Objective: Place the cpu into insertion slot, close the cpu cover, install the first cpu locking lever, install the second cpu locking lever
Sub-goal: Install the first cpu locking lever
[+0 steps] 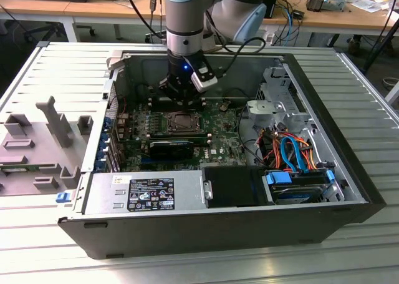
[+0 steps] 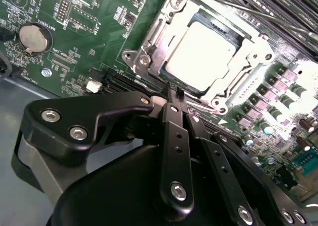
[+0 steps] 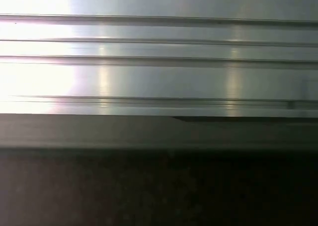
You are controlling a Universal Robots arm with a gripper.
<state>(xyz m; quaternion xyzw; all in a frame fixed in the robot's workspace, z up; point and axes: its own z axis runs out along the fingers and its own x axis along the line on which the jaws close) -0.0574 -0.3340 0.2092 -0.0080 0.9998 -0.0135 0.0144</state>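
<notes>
The pincer (image 2: 174, 94), fingers pressed together and holding nothing, hovers just beside the insertion slot (image 2: 149, 49); inside it the cpu (image 2: 198, 52) sits under the lowered cpu cover (image 2: 248, 42).

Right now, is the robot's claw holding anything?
Nothing seems held. The gripper has its fingers pressed together at the edge of the cpu cover, which lies over the cpu.

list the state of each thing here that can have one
silver-grey square cpu: seated in the insertion slot
silver metal cpu cover: closed over the cpu, framing it
black tool: fingers shut together, tips at the socket's edge
black computer case: side open, lying flat
</notes>
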